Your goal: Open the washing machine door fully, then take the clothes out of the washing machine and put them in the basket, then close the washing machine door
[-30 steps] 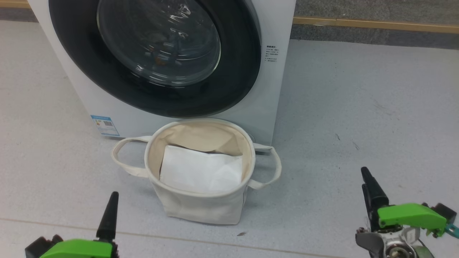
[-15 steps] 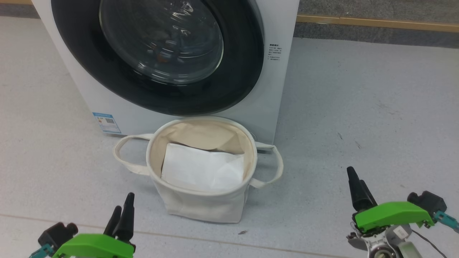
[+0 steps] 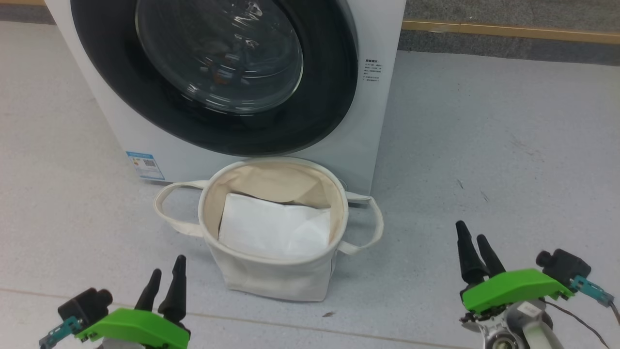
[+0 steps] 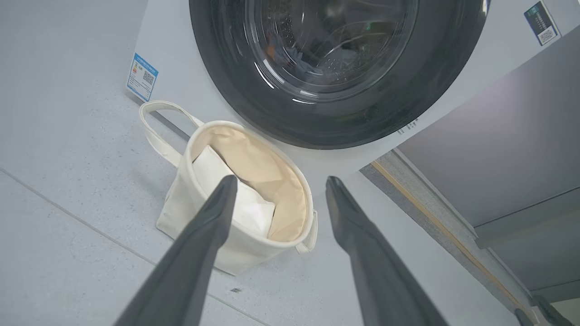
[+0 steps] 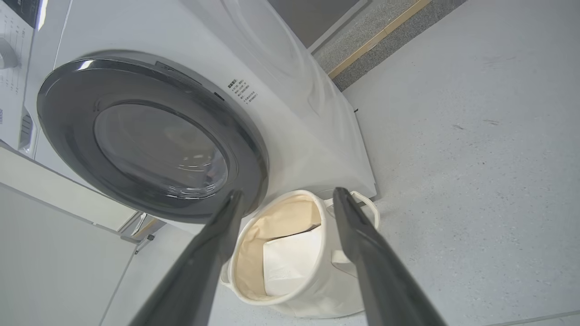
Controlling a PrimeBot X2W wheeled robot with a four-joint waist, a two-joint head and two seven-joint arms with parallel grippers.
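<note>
While the washing machine door (image 3: 218,53) is sitting shut behind the basket (image 3: 339,194), the left hand (image 3: 167,267) and right hand (image 3: 471,232) are hovering spread and empty; one should be hooking its rim (handle side unclear).

Laundry corner of a plain room: white washing machine (image 3: 375,121) ahead of the jaws, bare grey floor (image 3: 484,145) (wood-trimmed skirting (image 3: 508,31) behind).

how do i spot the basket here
Find the big white washing machine with the round black-rimmed door. On the floor just before it stands the basket, a small cream canvas tub. Only it has two loop handles and a white sheet inside.
</note>
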